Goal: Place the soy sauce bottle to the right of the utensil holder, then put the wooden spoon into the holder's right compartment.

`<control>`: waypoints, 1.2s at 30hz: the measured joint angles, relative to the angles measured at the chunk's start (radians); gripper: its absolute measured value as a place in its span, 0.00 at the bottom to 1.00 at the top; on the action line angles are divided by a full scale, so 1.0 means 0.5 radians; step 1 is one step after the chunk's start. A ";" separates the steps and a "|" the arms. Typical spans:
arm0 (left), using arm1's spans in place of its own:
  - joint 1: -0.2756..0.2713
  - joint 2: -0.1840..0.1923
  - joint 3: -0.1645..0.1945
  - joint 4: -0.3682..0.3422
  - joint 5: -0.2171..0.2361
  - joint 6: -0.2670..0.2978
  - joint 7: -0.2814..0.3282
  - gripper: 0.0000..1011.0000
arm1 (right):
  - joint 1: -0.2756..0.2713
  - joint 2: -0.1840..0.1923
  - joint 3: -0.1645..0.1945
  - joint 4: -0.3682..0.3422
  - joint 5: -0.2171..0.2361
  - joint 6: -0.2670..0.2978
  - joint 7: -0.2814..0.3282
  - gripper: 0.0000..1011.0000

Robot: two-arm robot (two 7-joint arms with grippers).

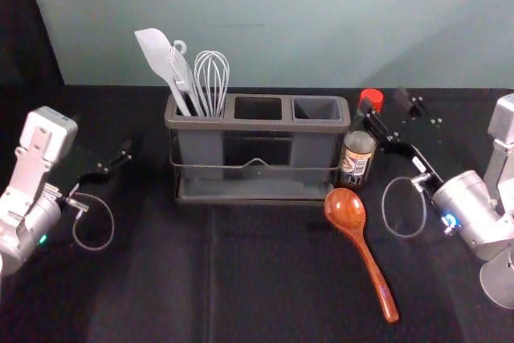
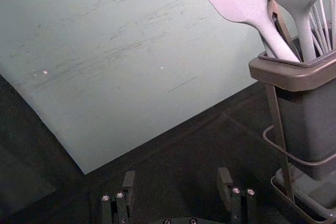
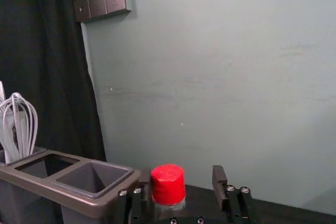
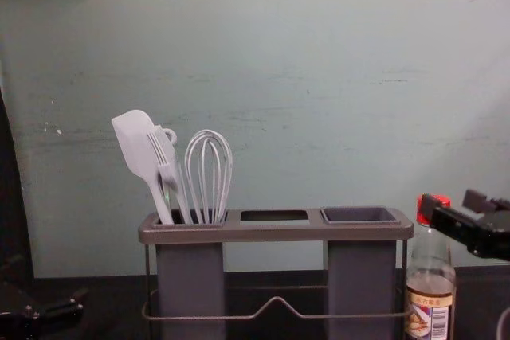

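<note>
The soy sauce bottle (image 1: 356, 154), red-capped, stands upright close beside the right end of the utensil holder (image 1: 257, 126). My right gripper (image 1: 387, 105) is open at its top. In the right wrist view, the red cap (image 3: 168, 184) shows between the spread fingers of my right gripper (image 3: 184, 182), nearer one finger. The chest view has one finger in front of the bottle (image 4: 430, 284) near its cap. The wooden spoon (image 1: 347, 214) lies on the table, bowl toward the holder. My left gripper (image 1: 119, 163) hangs left of the holder; in its wrist view the left gripper (image 2: 177, 182) is open and empty.
White utensils (image 1: 181, 74), a spatula and a whisk among them, stand in the holder's left compartment. The middle and right compartments (image 1: 316, 108) hold nothing visible. Behind the black-covered table (image 1: 144, 279) rises a pale wall (image 1: 289, 22).
</note>
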 joint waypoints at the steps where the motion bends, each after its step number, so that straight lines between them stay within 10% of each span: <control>1: 0.000 0.000 0.000 0.000 0.000 0.000 0.000 0.99 | -0.006 0.003 0.003 -0.015 -0.005 0.001 -0.007 0.73; 11: 0.000 0.000 0.000 0.000 0.000 0.000 0.000 0.99 | -0.156 0.061 0.064 -0.324 -0.118 0.036 -0.120 0.99; 24: 0.000 0.000 0.000 0.000 0.000 0.000 0.000 0.99 | -0.484 0.153 0.079 -0.716 -0.246 0.254 -0.204 0.99; 36: 0.000 0.000 0.000 0.000 0.000 0.000 0.000 0.99 | -0.590 0.169 -0.024 -0.684 -0.407 0.413 -0.227 0.99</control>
